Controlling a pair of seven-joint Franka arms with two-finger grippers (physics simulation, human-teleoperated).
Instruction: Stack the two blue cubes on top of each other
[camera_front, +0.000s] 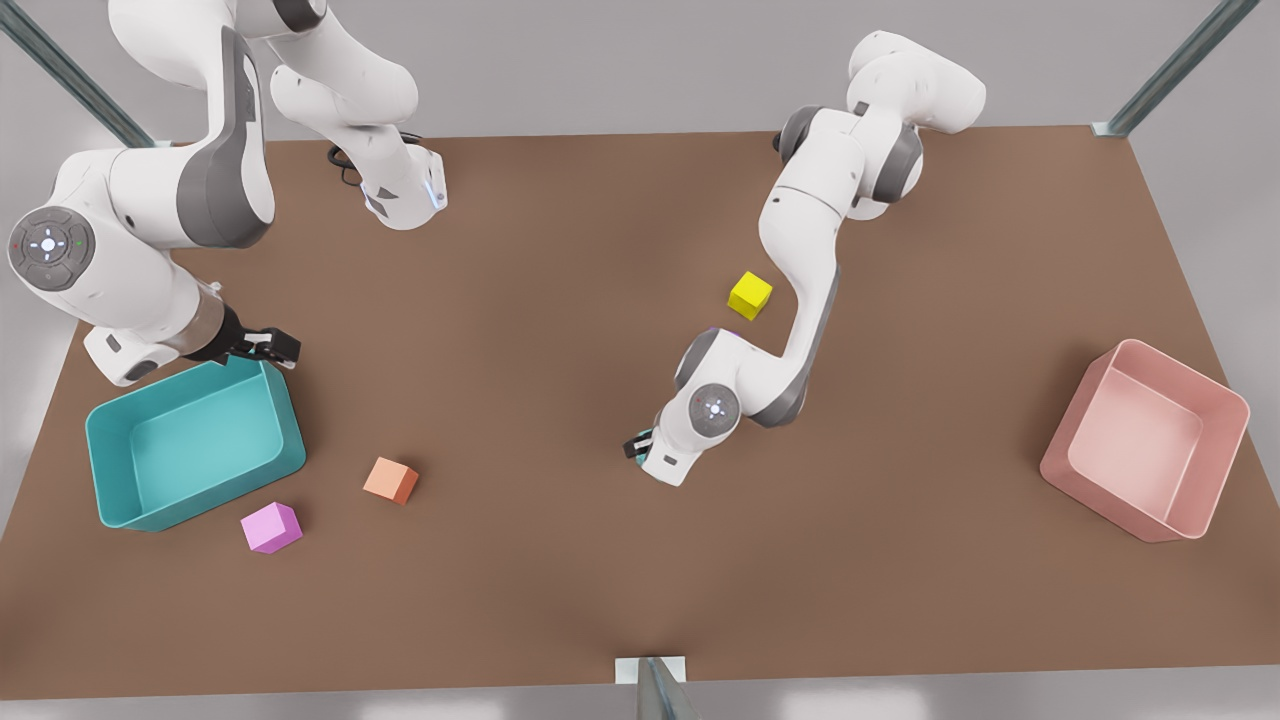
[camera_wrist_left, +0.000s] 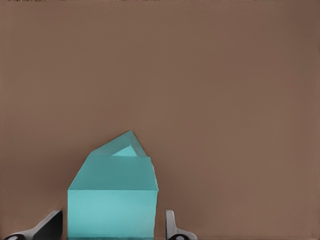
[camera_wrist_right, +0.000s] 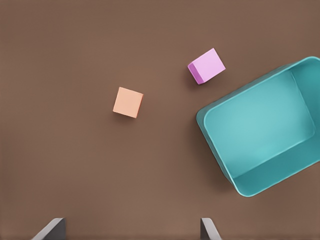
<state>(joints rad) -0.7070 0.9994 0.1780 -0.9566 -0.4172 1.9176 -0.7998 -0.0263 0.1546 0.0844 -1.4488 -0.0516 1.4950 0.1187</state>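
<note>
Left gripper (camera_wrist_left: 114, 227), seen at the centre of the worktop (camera_front: 560, 300) in the front view: its jaws stand one either side of the nearer blue cube (camera_wrist_left: 112, 205), with a thin strip of worktop visible between each finger and the cube face. They are judged parted, not clamping. The nearer blue cube sits squarely between the jaws. Beyond and beneath it a corner of the second blue cube (camera_wrist_left: 126, 145) projects, turned at an angle to the first. The nearer cube therefore appears to sit above the second; whether it rests fully on it cannot be confirmed. The step in hand is judged to be the placement and release. To do it well, any withdrawal should be straight up, with the jaws kept equally clear of both faces so that neither finger drags the upper cube across the rotated lower one. The overlap of the two cubes should be verified before retreat. Right gripper (camera_front: 268, 346), at the front view's left, waits above the far rim of the teal bin (camera_front: 292, 440) with its jaws spread wide and nothing between them. Its wrist view looks down on the orange cube (camera_wrist_right: 128, 102) and the purple cube (camera_wrist_right: 206, 65), both well apart from the blue cubes.
</note>
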